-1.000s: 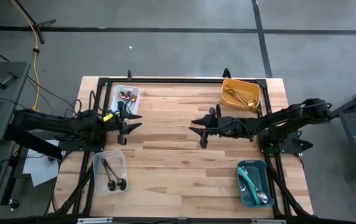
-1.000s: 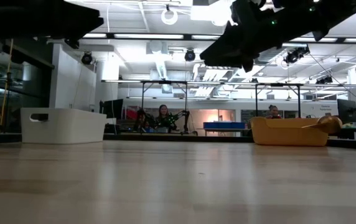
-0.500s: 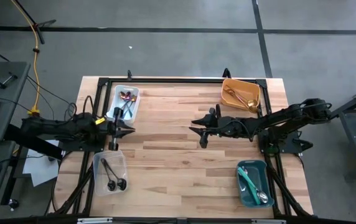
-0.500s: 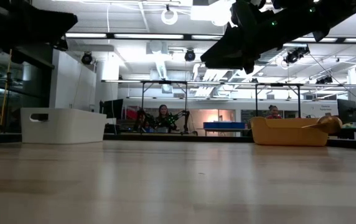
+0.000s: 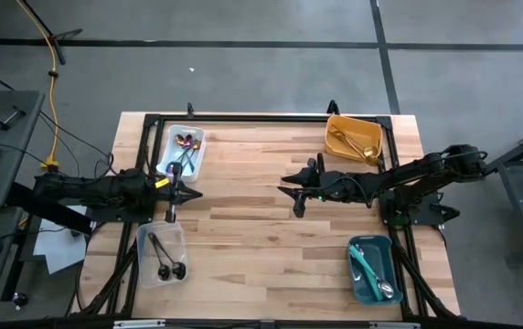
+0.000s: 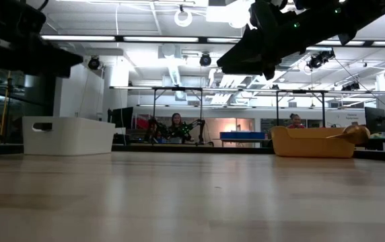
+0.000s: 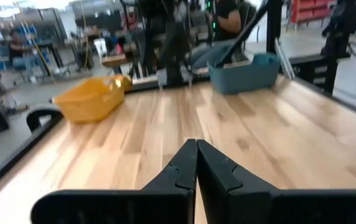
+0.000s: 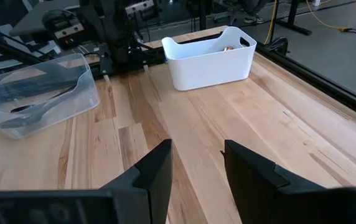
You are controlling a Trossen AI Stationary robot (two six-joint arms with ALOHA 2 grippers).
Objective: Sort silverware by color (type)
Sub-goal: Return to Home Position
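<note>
While left hand hovers clenched, right hand hangs released above table.

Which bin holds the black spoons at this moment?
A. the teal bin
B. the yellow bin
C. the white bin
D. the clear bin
D: the high view shows the black spoons lying inside the clear bin on the left arm's side of the table.

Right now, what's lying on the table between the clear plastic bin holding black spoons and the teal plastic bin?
Nothing. In the high view, only bare wooden table runs from the clear plastic bin to the teal plastic bin.
</note>
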